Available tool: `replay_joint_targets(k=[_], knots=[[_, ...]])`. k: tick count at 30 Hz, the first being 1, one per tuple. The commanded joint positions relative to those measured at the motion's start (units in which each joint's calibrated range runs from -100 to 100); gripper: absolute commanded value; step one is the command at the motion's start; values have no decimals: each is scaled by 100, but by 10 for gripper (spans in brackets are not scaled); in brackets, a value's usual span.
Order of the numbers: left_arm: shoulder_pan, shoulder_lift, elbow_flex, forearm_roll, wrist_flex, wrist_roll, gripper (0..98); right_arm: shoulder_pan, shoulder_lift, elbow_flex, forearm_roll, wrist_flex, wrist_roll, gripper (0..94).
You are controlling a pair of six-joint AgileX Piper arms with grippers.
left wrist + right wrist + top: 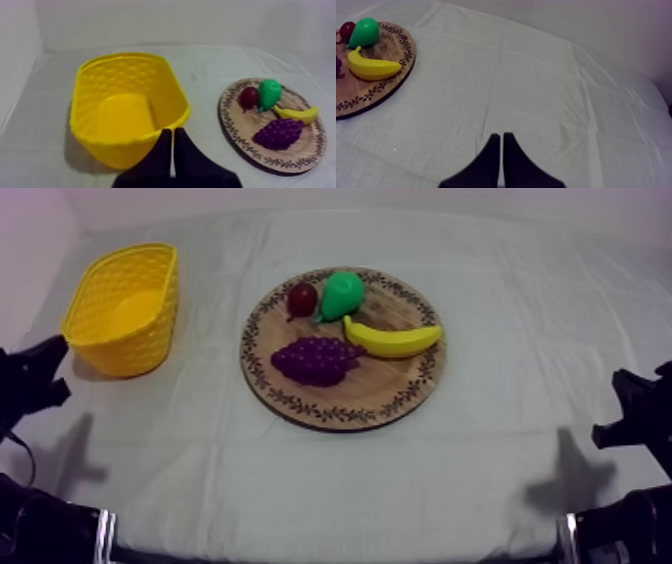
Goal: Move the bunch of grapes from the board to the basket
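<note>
From above the whole layout is plain. The wooden board (392, 380) lies mid-table on the grey-white cloth (500, 458), and the yellow basket (120, 338) stands well apart from it, toward the left arm's side. The bunch of grapes (315, 360) lies on the board's near left part, just beside the banana (393, 339). The pear (341, 294) and the small red fruit (301, 299) sit side by side at the board's far side. The left arm (30, 383) and right arm (640, 413) sit low at their own edges as black shapes, too dark there to tell how the jaws stand.

The wrist views settle that. In the left wrist view the left jaws are closed on nothing, the two fingers (161, 157) lying together as a narrow wedge just before the basket's near wall. That view also looks straight into the basket's hollow, with its yellow floor and woven walls in sight. In the right wrist view the right jaws are closed too and hold nothing, their fingers (491, 160) together over the cloth, well apart from the board.

The right wrist view cuts the board at its border. The banana, pear and small red fruit are visible there, but of the bunch of grapes (338, 66) just a purple sliver.

Open cloth lies between basket and board, in front of the board, and across the whole right side of the table.
</note>
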State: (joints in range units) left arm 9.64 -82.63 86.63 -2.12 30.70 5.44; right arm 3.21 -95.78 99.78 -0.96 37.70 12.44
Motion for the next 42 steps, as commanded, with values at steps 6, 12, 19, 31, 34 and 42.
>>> replay_joint_targets(k=[6, 12, 19, 31, 34, 42], knots=[[716, 2284, -2453, -26, 282, -173, 0, 1, 2, -1, 0, 4, -1, 3], [1439, 3520, -3827, -323, 502, -71, 0, 1, 2, -1, 0, 4, -1, 3], [2171, 4804, -5288, -549, 1144, 46, 0, 1, 2, -1, 0, 4, -1, 3], [2629, 6581, -7099, -164, 1732, -469, 0, 1, 2, -1, 0, 4, -1, 3], [2541, 7065, -7598, 62, 2192, -743, 0, 1, 2, -1, 0, 4, -1, 3], [2335, 8276, -8464, 457, 3078, -1324, 0, 1, 2, -1, 0, 4, -1, 3]])
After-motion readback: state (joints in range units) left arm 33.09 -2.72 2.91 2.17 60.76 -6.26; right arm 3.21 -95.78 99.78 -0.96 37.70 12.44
